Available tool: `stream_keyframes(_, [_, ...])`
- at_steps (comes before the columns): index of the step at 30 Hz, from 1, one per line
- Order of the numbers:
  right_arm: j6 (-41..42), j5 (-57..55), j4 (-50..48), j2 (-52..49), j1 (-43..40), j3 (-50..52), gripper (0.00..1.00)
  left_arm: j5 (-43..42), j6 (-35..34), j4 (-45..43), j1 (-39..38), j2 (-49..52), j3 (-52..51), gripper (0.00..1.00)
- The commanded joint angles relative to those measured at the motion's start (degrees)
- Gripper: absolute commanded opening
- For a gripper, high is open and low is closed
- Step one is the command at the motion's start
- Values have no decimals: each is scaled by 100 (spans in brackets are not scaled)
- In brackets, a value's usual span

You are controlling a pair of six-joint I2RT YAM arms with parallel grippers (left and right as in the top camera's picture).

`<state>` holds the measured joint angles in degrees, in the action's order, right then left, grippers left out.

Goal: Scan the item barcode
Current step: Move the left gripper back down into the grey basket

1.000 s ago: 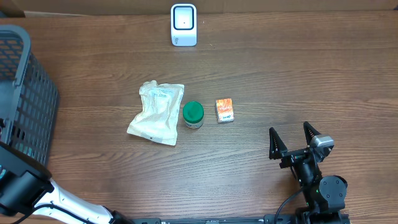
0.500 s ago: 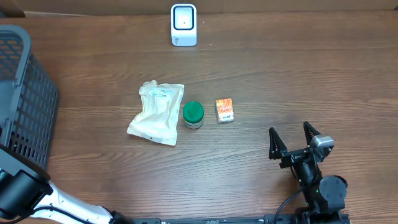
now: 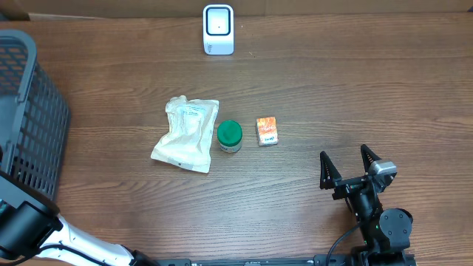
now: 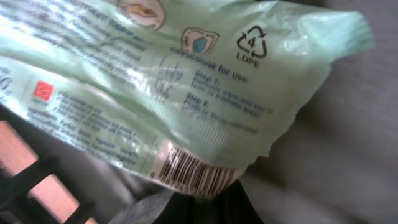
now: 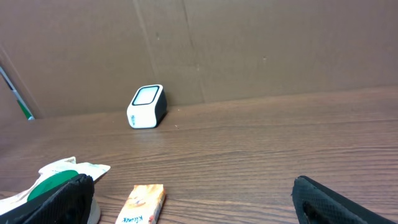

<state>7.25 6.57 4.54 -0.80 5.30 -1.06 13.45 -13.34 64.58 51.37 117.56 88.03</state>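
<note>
Left claw [image 4: 208, 210] closed right down. As far as I can read it, it pinches the barcoded edge of the green pouch [image 4: 186, 93], which fills the left wrist view, with basket mesh [image 4: 37, 186] below. Right claw [image 3: 344, 154] spread wide and empty above the table [image 3: 310, 96]. Scanner [image 3: 219, 29] at the far edge.

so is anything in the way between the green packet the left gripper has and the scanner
Yes, the basket wall: the green packet looks down inside it, mesh visible beside the left gripper. Beyond the rim, nothing stands on the line to the scanner; the white pouch lies off it.
</note>
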Motion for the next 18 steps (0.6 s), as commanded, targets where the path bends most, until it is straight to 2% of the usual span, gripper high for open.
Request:
stream_keyframes(1, [-15, -52, -24, 50, 11, 59, 100, -22, -24, 413, -2, -11, 603, 4])
stream_keyframes(6, [-15, -52, -24, 50, 11, 59, 100, -302, -15, 745, -2, -280, 1257, 4])
stream_keyframes(18, [-15, -55, -24, 50, 11, 59, 100, -282, 138, 693, -2, -444, 1217, 4])
